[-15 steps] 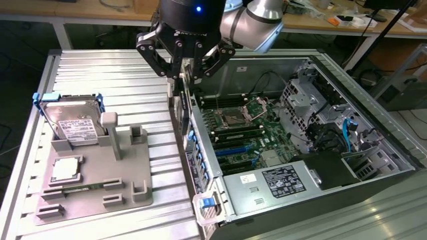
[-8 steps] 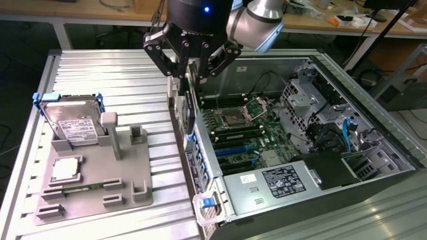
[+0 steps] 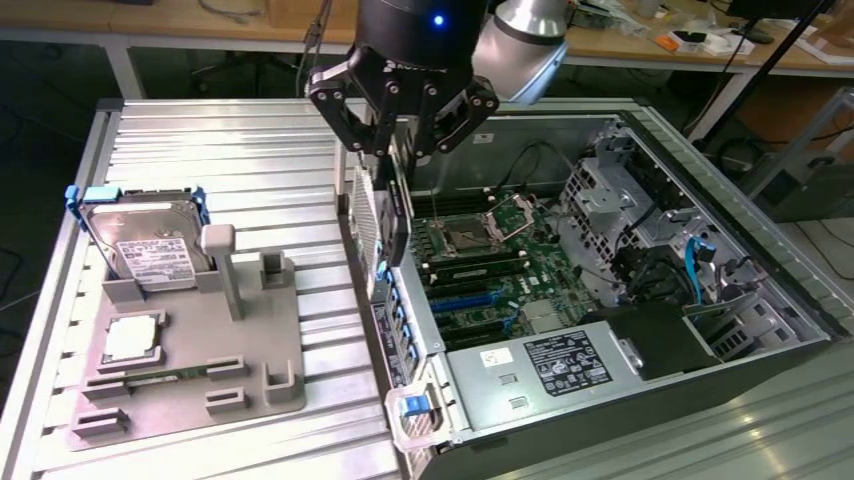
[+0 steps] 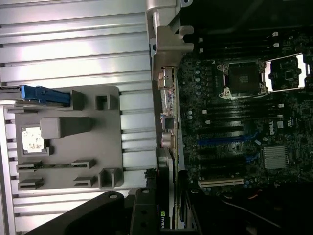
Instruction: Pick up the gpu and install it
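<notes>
- Gripping the gpu (image 3: 391,215) by its top edge with the gripper (image 3: 396,148), fingers partway closed around it.
- Hanging upright over the left wall of the open computer case (image 3: 747,350) in the exterior view, beside the motherboard (image 3: 494,290).
- Well apart, further left: grey holder (image 3: 187,360) with the hard drive (image 3: 154,250).

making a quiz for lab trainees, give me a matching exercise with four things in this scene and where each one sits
Things:
1. gpu
2. hard drive
3. square silver chip
4. power supply

Places:
A. lying flat in a recess of the gray holder
B. inside the open computer case
C. hanging edge-on from the gripper, over the case's side wall
D. standing upright in the gray holder, in a blue bracket

Pairs: 1-C, 2-D, 3-A, 4-B
</notes>
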Action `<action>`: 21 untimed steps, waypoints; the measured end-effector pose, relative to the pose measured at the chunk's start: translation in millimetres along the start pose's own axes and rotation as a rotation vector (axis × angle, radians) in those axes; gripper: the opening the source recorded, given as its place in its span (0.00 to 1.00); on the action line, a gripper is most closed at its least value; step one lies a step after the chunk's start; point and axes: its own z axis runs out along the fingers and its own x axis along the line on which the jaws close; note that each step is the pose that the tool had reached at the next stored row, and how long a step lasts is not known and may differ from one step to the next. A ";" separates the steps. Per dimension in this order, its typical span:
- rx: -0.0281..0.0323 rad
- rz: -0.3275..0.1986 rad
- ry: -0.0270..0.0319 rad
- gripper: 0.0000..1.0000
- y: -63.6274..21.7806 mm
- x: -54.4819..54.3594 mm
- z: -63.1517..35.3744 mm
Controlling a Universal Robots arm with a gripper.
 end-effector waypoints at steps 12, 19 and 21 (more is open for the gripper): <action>0.0000 0.000 0.0005 0.27 1.8 -22.7 0.1; 0.0000 0.000 0.0007 0.27 2.9 -35.7 0.1; 0.0000 0.000 0.0008 0.27 3.2 -39.7 0.1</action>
